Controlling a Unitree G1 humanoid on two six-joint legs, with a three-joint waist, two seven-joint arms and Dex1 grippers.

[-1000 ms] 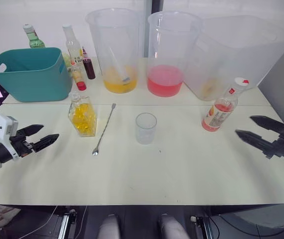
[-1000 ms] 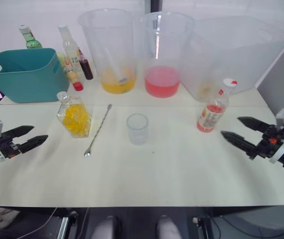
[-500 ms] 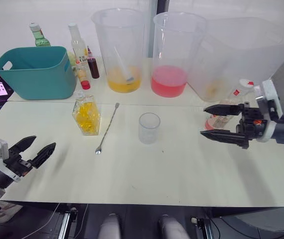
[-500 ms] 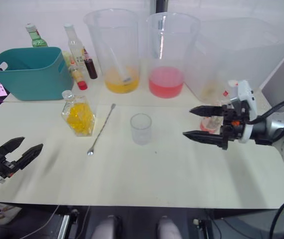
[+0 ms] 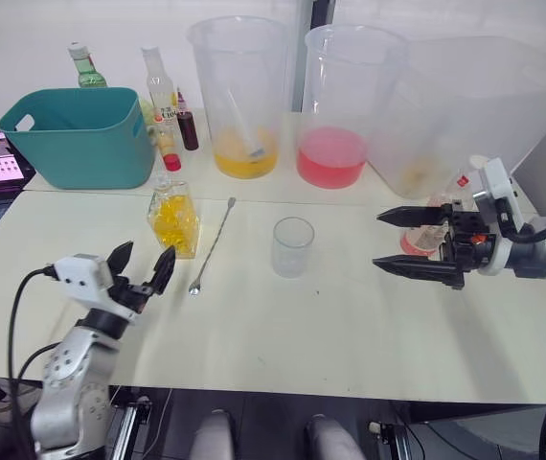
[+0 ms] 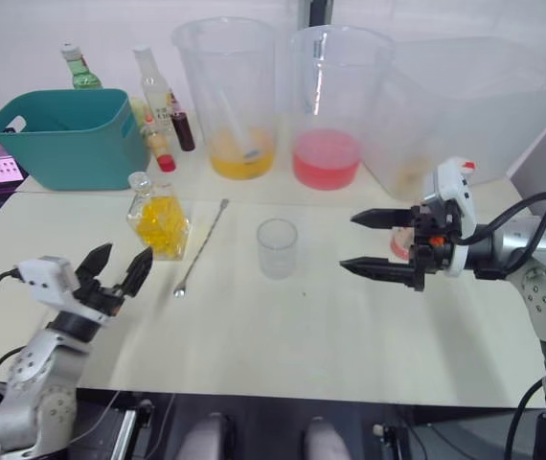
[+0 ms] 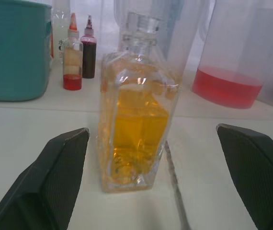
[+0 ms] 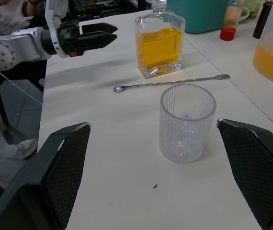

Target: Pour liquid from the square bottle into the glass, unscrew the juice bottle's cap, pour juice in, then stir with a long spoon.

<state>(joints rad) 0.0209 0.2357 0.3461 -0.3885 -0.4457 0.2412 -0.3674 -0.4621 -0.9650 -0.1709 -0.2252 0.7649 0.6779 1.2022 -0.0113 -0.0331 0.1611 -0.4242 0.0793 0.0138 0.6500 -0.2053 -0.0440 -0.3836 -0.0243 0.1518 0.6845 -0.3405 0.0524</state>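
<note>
Your table (image 5: 350,335) carries the square bottle (image 5: 174,218), spoon (image 5: 213,246), glass (image 5: 293,246), juice bottle (image 5: 428,237), jugs (image 5: 238,96) and a teal bin (image 5: 81,137).

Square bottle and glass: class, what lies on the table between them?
The long spoon lies between the square bottle and the glass, nearer the bottle and touching neither, as the left eye view shows.

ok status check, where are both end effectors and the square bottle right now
Left end effector open, short of the square bottle, not touching. Right end effector open, facing the glass. Bottle upright; long spoon lies beside it, nothing blocking.
</note>
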